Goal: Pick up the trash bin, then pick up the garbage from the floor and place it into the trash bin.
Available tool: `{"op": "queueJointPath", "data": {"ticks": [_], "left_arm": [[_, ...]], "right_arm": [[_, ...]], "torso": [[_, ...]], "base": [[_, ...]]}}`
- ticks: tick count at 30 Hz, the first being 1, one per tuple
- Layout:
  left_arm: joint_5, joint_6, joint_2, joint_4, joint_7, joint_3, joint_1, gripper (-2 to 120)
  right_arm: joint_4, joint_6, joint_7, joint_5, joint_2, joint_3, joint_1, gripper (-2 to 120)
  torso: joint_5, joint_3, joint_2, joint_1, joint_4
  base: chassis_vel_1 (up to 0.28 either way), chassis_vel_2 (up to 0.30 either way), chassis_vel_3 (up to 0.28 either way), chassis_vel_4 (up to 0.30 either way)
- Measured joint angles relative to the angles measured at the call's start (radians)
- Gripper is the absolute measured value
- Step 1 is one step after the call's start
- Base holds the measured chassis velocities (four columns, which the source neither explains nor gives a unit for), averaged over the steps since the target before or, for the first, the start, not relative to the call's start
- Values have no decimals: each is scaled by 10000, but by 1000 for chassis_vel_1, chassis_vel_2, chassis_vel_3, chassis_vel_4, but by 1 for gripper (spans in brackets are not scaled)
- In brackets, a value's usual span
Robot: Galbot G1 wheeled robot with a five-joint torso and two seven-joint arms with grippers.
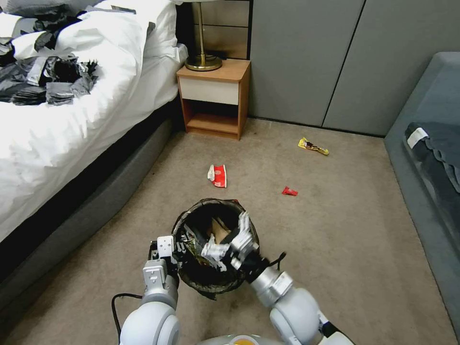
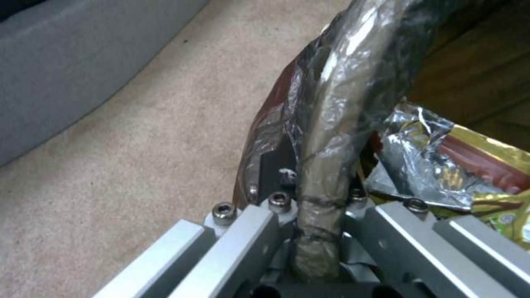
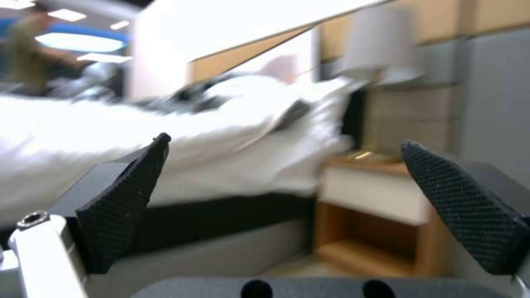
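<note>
The trash bin (image 1: 216, 285), lined with a dark bag, hangs just above the carpet in front of me. My left gripper (image 1: 175, 247) is shut on its near-left rim; the left wrist view shows the bag-wrapped rim (image 2: 337, 95) clamped in the left gripper (image 2: 309, 184). My right gripper (image 1: 231, 242) hovers over the bin's mouth, open with nothing between its black pads (image 3: 124, 203). Wrappers (image 2: 442, 165) and brown paper (image 1: 220, 231) lie inside the bin. On the floor are garbage pieces: a crushed red-and-white cup (image 1: 218, 175), a small red wrapper (image 1: 289, 191) and a yellow wrapper (image 1: 313, 146).
A bed (image 1: 72, 139) with white bedding and dark clothing runs along the left. A wooden nightstand (image 1: 215, 98) with a brass lamp stands at the back. A grey sofa (image 1: 426, 158) borders the right. Open carpet lies between them.
</note>
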State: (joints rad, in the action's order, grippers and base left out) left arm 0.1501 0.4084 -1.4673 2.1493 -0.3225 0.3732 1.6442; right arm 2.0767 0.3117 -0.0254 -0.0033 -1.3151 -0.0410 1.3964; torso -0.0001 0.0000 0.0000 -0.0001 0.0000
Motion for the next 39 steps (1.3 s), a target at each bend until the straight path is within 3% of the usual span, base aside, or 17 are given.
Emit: {"op": "queueJointPath", "data": {"ticks": [8,22,39], "left_arm": [[230,-15,-54,18,21,264,-148,0],[489,-363,-143,192,24,346,-128,0],[558,-879,-184,176,-65,306,-151,0]], "right_arm": [[1111,235,-1360,-12,-320,-1619,1432,100],[-119,1621,-2178,300,-598,-3314,2726,100],[-631,1804,-2218,348,-632,-3650,2701,100]], "torso": [[2,0,0,1,-3],[3,-1,0,1,0],[1,0,0,0,0]], "base": [[0,0,0,0],[0,0,0,0],[0,0,0,0]]}}
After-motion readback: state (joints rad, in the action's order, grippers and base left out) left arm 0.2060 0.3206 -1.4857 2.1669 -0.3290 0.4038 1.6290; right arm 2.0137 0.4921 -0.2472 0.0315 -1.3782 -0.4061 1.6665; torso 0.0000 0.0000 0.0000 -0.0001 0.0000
